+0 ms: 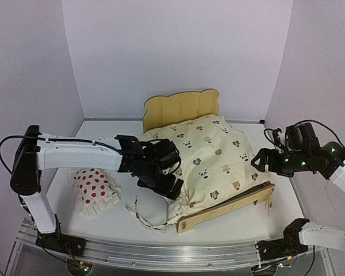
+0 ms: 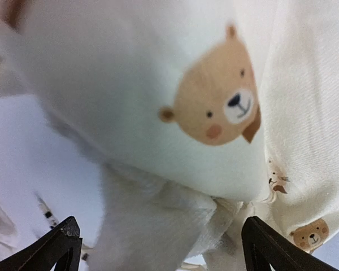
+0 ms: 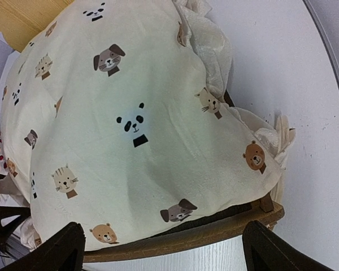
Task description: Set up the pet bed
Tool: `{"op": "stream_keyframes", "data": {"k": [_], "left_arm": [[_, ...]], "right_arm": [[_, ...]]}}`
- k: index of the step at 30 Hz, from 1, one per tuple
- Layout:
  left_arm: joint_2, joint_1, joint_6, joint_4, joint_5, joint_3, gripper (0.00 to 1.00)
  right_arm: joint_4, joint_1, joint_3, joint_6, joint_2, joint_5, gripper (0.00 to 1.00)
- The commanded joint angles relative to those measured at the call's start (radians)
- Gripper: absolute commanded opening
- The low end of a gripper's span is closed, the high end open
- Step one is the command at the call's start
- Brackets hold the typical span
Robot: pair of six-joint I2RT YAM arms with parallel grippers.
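Observation:
The pet bed stands at the table's middle, its pale headboard at the back and a wooden rail at the front. A cream animal-print quilt lies bunched over it and spills off its left side. My left gripper is open at that left edge, and the quilt's ruffle lies loose between the wide-apart fingers. My right gripper hangs open just right of the bed, facing the quilt and rail, with nothing in it.
A white red-dotted pillow lies on the table left of the bed, below the left arm. Loose quilt ties trail toward the front edge. White walls close in the back and both sides, and a metal rail runs along the front.

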Motion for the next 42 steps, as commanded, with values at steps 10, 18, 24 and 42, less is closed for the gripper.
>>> {"op": "stream_keyframes", "data": {"k": [10,18,24,42], "left_arm": [[-0.239,0.275,0.483,0.454,-0.335,-0.116,1.0],[-0.113,0.504,0.742,0.605,-0.061,-0.035,0.99],[-0.014,0.623,0.861,0.686,0.147,0.035,0.98],[0.303,0.79,0.947,0.787,0.639,0.316,0.82]], "right_arm": [[-0.067,0.001,0.034,0.065,0.07,-0.078,0.98],[-0.071,0.001,-0.009,0.122,0.106,-0.102,0.98],[-0.07,0.001,-0.044,0.181,0.125,-0.112,0.98],[0.132,0.001,-0.304,0.636,0.098,-0.154,0.98]]}}
